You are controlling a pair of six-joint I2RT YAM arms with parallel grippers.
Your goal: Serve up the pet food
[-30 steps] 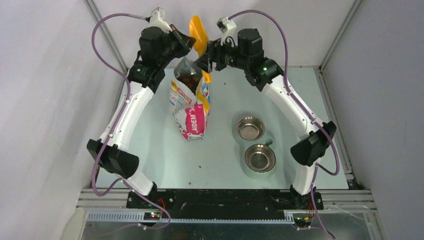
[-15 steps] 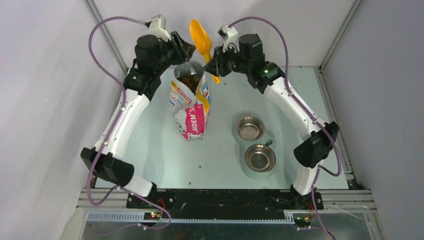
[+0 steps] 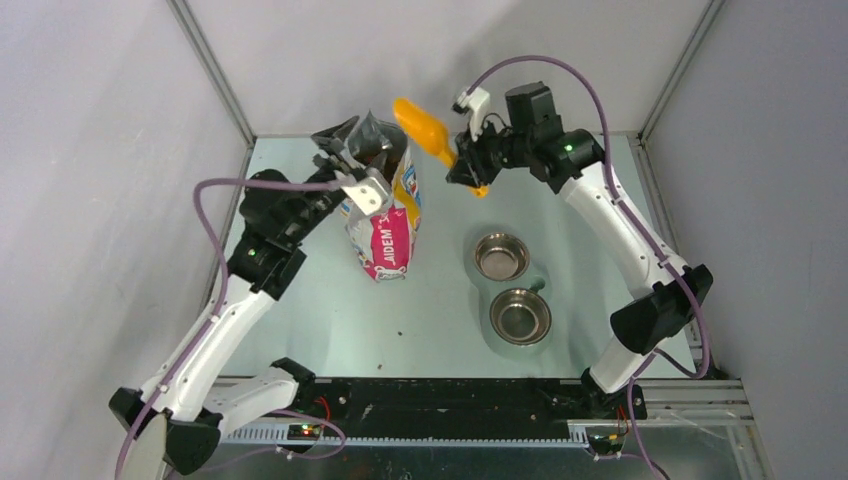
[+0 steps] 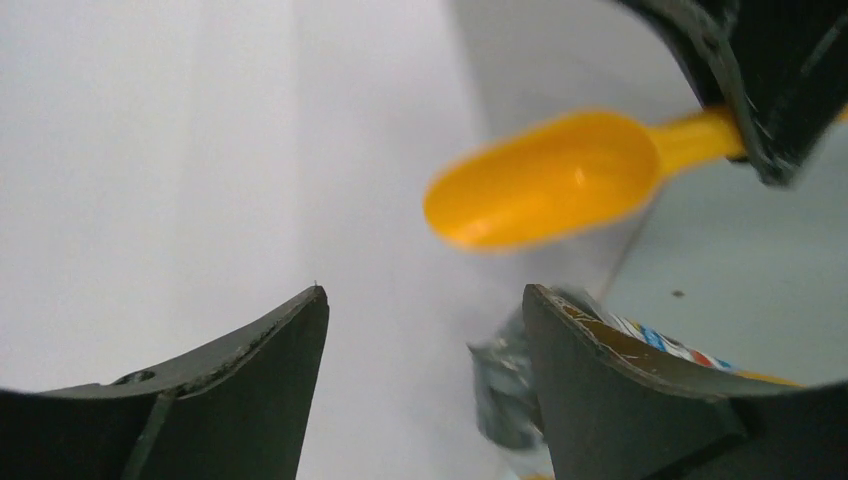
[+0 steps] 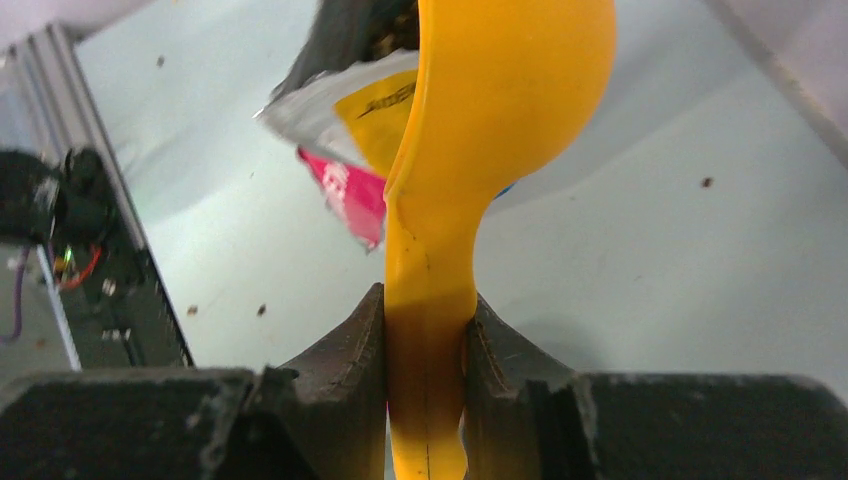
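Right claw (image 5: 425, 325) clamps the yellow scoop (image 5: 500, 90) by its handle, cup raised just beside the bag (image 3: 385, 225) mouth. Left claw (image 4: 421, 340) gapes wide, empty, near the bag top. Pet food (image 3: 383, 154) sits inside the bag; whether the scoop is loaded I cannot tell. I'd keep it level, go slowly to the bowls (image 3: 501, 256), tip low.

Top camera overhead, facing table (image 3: 330, 300); wrist cameras close, sharing scoop (image 4: 545, 180) (image 5: 500, 90) (top sees it too (image 3: 425, 128)).
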